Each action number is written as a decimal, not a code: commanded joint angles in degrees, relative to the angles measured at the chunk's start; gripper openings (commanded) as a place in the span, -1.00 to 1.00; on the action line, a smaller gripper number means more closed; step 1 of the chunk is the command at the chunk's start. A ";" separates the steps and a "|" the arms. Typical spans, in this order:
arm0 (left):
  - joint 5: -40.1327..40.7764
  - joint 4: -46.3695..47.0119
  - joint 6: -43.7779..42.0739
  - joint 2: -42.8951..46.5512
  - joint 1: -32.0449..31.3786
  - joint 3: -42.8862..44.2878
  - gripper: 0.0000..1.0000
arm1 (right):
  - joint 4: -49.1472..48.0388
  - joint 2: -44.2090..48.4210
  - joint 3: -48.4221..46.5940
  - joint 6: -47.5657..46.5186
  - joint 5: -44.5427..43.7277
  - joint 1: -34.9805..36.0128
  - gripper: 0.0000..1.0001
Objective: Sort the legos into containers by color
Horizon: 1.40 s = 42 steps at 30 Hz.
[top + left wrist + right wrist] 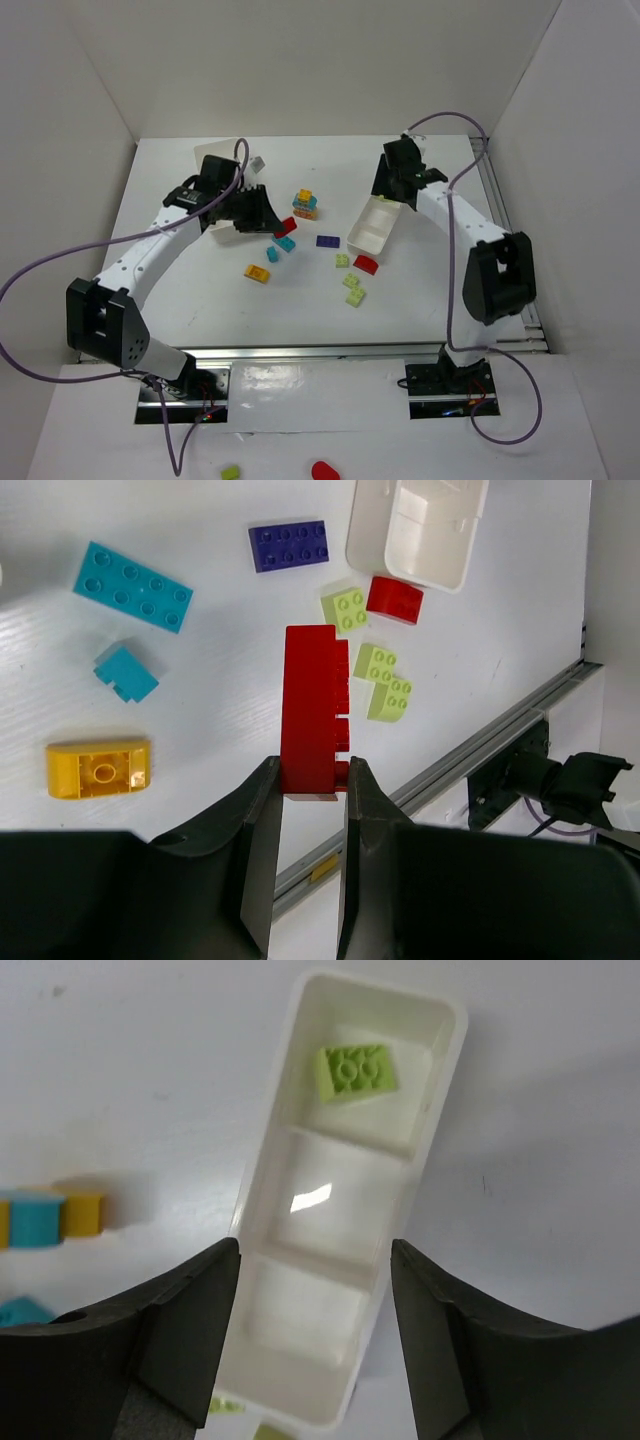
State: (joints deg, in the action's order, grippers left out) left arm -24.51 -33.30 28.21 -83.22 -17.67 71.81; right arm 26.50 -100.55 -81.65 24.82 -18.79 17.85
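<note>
Red brick (289,226), seen from above, sits clamped in the left end effector (277,223), apparently lifted off the surface (300,310), left of the long tray (372,228).

The left wrist view shows the jaws pinching the brick's near end, with loose legos (133,585) lying beyond.

In the right wrist view, the right end effector (315,1260) gapes, unladen, over the tray, whose far compartment holds a lime brick (356,1072).

Carry the red one level to a bare compartment and release it low.

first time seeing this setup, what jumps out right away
The left gripper pinching a long red brick by its end stands out first, in the left wrist view. Next, the right gripper hangs open over the divided white tray, with one lime brick in its farthest compartment.
</note>
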 commanded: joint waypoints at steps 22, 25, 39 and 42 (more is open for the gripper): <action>-2.51 -2.13 -4.04 -10.19 6.19 13.71 -1.00 | 7.95 24.09 17.93 7.95 -2.21 9.14 0.85; -8.86 1.38 -1.85 -14.58 0.21 14.94 -1.00 | 9.44 25.31 17.93 11.29 -3.71 8.61 0.85; -6.97 6.06 4.75 -38.23 -17.65 35.49 -1.00 | 18.14 43.59 20.66 20.71 -11.98 4.22 0.89; -4.50 4.57 5.28 -41.58 -18.19 40.14 -1.00 | 20.87 43.60 19.25 20.71 -12.67 3.69 0.89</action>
State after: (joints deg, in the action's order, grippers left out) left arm -31.24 -28.64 32.12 -123.37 -35.88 107.48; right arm 42.98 -56.45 -60.88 44.05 -28.91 22.28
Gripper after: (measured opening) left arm 0.326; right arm 0.946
